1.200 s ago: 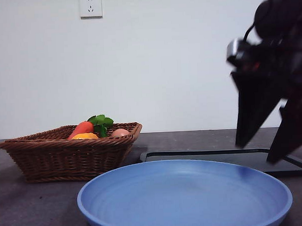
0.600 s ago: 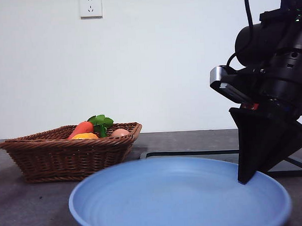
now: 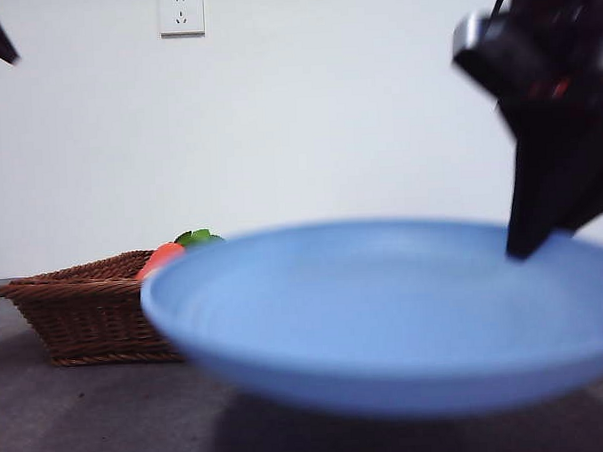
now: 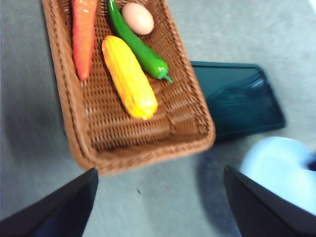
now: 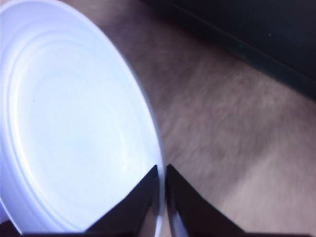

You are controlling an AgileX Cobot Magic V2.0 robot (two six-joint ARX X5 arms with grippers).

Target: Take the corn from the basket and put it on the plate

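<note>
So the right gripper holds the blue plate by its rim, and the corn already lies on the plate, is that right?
Not quite. The right gripper does hold the plate by its rim, but the corn is in the basket, as the left wrist view shows. The plate carries nothing.

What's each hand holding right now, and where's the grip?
The right hand is shut on the plate, pinching its rim at the edge. The left hand is open above the basket and holds nothing.
</note>
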